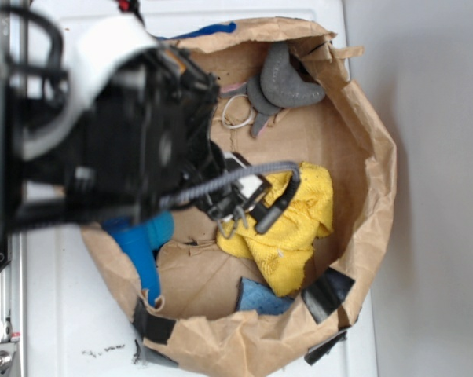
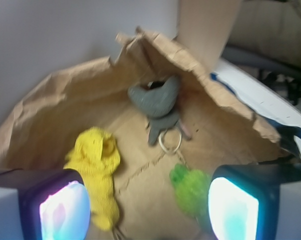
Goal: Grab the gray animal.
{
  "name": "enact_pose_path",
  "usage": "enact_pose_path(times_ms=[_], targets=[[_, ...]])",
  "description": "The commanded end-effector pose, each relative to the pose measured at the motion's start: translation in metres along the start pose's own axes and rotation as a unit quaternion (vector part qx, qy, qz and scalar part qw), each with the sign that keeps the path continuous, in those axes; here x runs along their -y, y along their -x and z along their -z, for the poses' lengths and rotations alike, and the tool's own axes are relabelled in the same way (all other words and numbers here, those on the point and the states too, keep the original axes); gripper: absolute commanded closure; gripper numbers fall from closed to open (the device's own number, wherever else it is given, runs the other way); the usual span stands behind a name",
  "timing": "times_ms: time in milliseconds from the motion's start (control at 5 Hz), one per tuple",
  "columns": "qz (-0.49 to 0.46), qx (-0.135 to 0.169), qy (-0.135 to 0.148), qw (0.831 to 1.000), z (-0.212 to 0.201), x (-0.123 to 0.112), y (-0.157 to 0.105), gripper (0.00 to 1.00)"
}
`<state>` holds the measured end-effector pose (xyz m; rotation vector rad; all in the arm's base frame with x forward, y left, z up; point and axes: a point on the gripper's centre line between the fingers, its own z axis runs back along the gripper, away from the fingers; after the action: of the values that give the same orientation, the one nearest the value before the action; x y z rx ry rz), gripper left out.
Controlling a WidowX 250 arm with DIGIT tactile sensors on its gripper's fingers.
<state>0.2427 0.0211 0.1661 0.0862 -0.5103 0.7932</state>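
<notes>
The gray animal [image 1: 285,80] lies against the far wall of the brown paper bag [image 1: 370,149], its thin white loop [image 1: 236,111] beside it. From the wrist camera the gray animal [image 2: 156,100] sits ahead in the middle, the loop [image 2: 169,141] just below it. My gripper [image 2: 148,207] hangs open above the bag's floor, well short of the animal, with nothing between its fingers [image 2: 64,210]. In the exterior view the arm hides most of the gripper [image 1: 240,208].
A yellow cloth [image 1: 291,220] lies mid-bag, left in the wrist view [image 2: 98,172]. A fuzzy green toy [image 2: 189,189] sits near the right finger. A blue tube [image 1: 142,251] and a blue-gray patch [image 1: 262,298] lie at the bag's near side. The bag's walls rise all round.
</notes>
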Motion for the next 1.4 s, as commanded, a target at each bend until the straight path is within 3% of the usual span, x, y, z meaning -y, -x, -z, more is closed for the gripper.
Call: enact_pose_path(times_ms=[0,200,400,1000,1200], targets=[[-0.003,0.015,0.011,1.000,-0.012,-0.004,-0.007,0.00],[-0.003,0.015,0.011,1.000,-0.012,-0.004,-0.007,0.00],[-0.032,0.070,0.002,0.997,0.018,-0.005,-0.013,0.00],[-0.040,-0.011,-0.011,0.999,0.043,-0.021,-0.030,0.00],[-0.044,-0.019,-0.021,0.999,0.051,-0.016,-0.035,0.00]])
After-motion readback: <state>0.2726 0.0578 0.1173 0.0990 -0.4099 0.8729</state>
